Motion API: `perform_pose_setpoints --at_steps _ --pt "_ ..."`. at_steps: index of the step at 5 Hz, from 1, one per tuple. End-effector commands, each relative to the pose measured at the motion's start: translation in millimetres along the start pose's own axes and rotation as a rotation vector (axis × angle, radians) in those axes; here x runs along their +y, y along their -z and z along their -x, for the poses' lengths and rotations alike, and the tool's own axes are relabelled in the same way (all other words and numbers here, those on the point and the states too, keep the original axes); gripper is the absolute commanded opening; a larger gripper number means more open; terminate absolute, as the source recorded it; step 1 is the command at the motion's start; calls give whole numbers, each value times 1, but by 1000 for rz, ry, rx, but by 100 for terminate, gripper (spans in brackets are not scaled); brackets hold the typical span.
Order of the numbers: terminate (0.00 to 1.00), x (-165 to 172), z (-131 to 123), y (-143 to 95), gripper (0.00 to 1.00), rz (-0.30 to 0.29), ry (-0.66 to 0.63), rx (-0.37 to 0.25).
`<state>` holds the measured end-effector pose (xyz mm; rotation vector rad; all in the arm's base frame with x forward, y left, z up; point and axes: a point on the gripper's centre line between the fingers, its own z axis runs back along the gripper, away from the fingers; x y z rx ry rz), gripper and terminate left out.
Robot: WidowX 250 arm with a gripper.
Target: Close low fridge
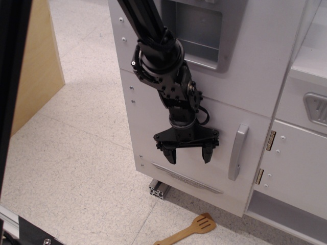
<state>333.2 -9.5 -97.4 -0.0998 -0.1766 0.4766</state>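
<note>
The low fridge door [168,176] is a flat white panel with a grey vertical bar handle [237,152] near its right edge. The door lies flush with the white front and no interior shows. Two metal hinges [271,140] sit on the cabinet just right of it. My black gripper [188,154] hangs fingers-down right in front of the door's middle, left of the handle. Its jaws are open and empty. I cannot tell whether the fingertips touch the door.
A white panel with a grey recessed dispenser [196,33] is above the door. A wooden spatula [190,229] lies on the speckled floor below. A plywood wall [43,66] stands at left. A black bar [13,76] crosses the left edge.
</note>
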Motion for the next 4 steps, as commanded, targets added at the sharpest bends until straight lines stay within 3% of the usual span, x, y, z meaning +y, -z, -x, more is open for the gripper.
perform_pose_setpoints --at_steps 1,3,4 --pt "0 5 6 -31 100 -13 67 -26" --pt "0 5 6 -31 100 -13 67 -26" --pt "100 5 6 -31 100 -13 67 -26"
